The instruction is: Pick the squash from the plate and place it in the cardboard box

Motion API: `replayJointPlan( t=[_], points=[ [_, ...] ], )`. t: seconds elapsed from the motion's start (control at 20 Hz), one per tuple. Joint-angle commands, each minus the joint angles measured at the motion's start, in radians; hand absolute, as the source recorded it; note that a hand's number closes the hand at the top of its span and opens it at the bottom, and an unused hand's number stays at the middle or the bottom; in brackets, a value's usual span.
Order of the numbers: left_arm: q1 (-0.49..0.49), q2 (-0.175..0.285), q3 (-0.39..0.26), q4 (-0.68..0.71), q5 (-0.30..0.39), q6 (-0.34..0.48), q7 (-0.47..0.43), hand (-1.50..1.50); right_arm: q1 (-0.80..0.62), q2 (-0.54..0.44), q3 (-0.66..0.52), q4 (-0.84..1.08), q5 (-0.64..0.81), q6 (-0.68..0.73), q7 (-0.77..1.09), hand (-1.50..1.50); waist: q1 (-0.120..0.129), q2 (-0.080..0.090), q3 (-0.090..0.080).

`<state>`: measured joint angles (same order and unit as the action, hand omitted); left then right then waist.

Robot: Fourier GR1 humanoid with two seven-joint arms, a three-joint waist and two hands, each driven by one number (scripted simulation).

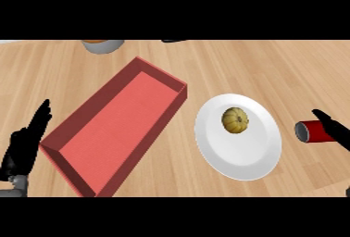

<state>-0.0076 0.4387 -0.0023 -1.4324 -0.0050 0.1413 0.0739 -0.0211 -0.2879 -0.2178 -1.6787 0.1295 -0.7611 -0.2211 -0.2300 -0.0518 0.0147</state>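
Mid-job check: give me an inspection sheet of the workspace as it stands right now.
Surface: light wooden counter.
Job's things: squash sits on the white plate, right of centre; red cardboard box lies left of the plate, open, nothing inside.
Clutter: red can right of the plate; grey vessel at the far edge, cut off; dark thing near it, too little shows to identify.
Hands: left hand open, resting at the left edge, fingers up; right hand at the right edge, straight fingers overlapping the can, contact unclear.
Cables: nothing seen.
Surroundings: nothing seen.
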Motion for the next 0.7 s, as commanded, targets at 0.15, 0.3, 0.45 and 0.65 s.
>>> replayJointPlan(
  t=[0.15,0.3,0.45,0.65],
  points=[
    [0.020,-0.016,-0.040,-0.021,-0.021,-0.015,-0.052,0.00,0.373,0.212,0.060,-0.072,0.235,-0.268,-0.251,-1.50,0.062,0.036,-0.016],
    [0.010,-0.009,-0.046,-0.021,-0.025,-0.031,-0.068,0.00,0.520,0.282,0.156,-0.056,0.314,-0.360,-0.219,-1.50,0.102,0.048,-0.020],
    [0.020,-0.025,-0.080,-0.032,-0.044,-0.038,-0.079,0.00,0.668,0.285,0.272,-0.091,0.350,-0.438,-0.169,-1.50,0.129,0.050,-0.021],
    [-0.024,-0.044,-0.105,-0.022,-0.080,-0.022,-0.083,0.00,0.806,0.287,0.467,-0.143,0.415,-0.545,-0.074,-1.50,0.160,0.061,-0.021]
  ],
)
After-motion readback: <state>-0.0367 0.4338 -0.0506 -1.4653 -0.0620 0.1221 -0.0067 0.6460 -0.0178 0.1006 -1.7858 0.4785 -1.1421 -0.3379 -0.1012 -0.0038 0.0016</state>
